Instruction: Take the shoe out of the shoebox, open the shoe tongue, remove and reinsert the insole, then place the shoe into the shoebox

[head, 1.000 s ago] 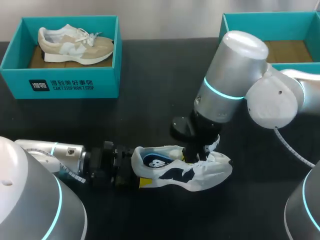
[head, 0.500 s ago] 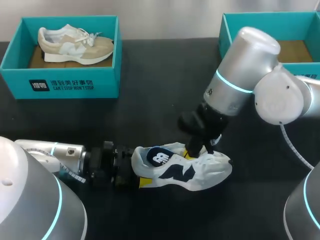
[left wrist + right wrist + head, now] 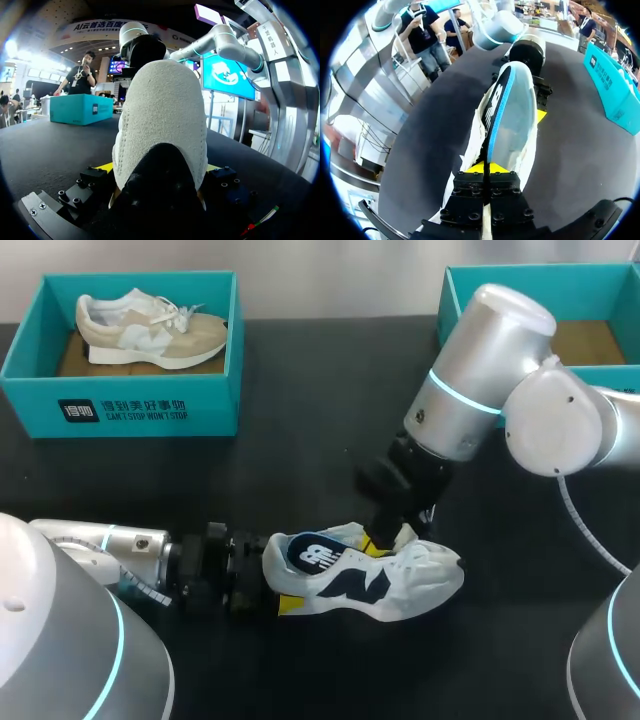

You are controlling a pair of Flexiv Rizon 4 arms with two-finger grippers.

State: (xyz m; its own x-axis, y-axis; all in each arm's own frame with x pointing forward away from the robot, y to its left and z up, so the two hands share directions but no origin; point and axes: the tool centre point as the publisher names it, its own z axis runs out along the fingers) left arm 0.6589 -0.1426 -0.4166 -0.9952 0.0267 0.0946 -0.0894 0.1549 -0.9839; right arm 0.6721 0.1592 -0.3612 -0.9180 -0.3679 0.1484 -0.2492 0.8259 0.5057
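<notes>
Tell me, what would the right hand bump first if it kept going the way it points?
Probably the white shoe: the right hand, pinching the insole, points down along it into the shoe's opening. At the heel is the left hand, though depth is hard to judge.

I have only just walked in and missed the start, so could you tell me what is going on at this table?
The left gripper is shut on the heel of a white shoe lying on the black table. The right gripper pinches the insole, which is partly raised out of that shoe. A tan shoe sits in a teal box at the far left.
</notes>
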